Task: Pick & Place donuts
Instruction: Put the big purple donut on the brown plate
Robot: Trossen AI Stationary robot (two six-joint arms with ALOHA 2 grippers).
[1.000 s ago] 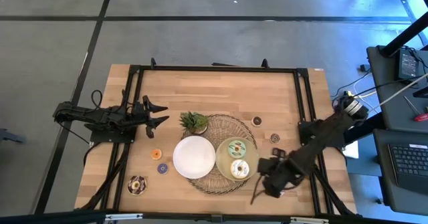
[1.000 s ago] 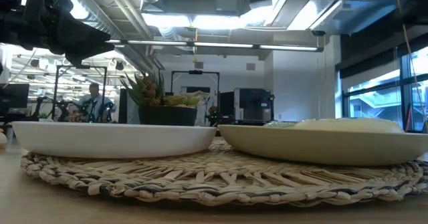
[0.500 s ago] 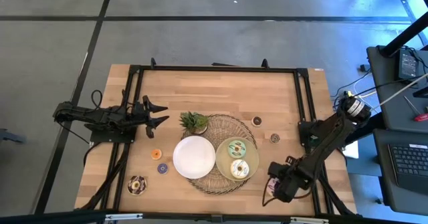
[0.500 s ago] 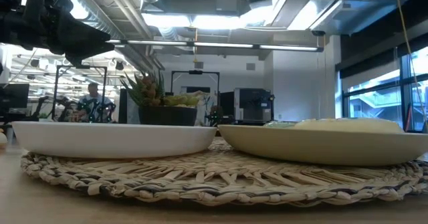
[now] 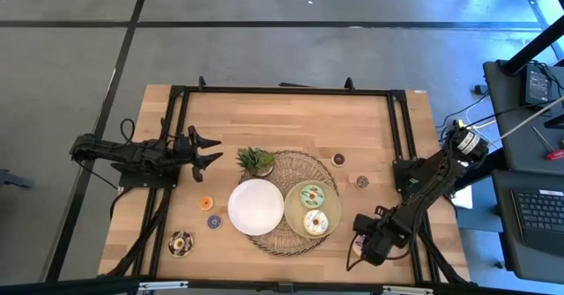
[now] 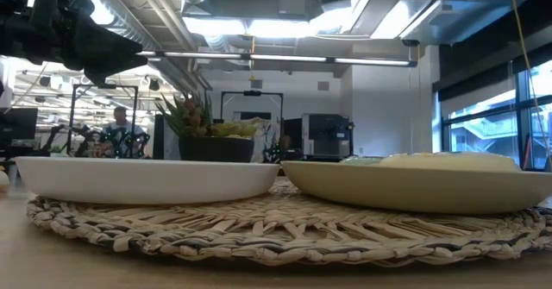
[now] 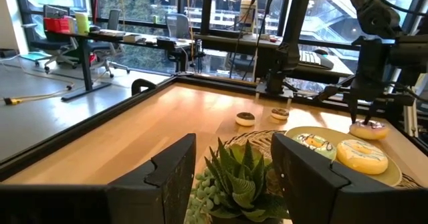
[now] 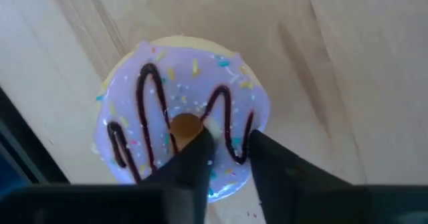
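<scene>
A lilac-pink frosted donut (image 8: 184, 140) with chocolate drizzle lies flat on the table near its near right corner (image 5: 356, 247). My right gripper (image 8: 226, 144) points down at it, narrowly open. One finger stands at the hole and the other at the outer rim. On the pale-green plate (image 5: 333, 209) rest a green donut (image 5: 310, 195) and a white-yellow donut (image 5: 315, 222). A chocolate donut (image 5: 181, 243) and mini orange (image 5: 206, 202), purple (image 5: 212, 222) and brown (image 5: 338, 159) donuts lie on the wood. My left gripper (image 5: 214, 151) waits open at the table's left. My right gripper comes at the pink donut from above, its fingers (image 8: 194, 150) on either side of one stretch of the ring (image 8: 227, 127). I cannot tell whether they touch it. The donut lies flat on the table.
A white plate (image 5: 256, 206) and the pale-green plate share a woven mat (image 5: 300, 163). A small spiky plant (image 5: 255, 160) stands just ahead of my left gripper (image 7: 234, 150). Another mini donut (image 5: 362, 182) lies right of the mat. A black frame (image 5: 282, 91) runs along the table's edges.
My right arm has swung from beside the pale-green plate toward the table's near right corner and settled over the pink donut. It has kept still for the last half second.
</scene>
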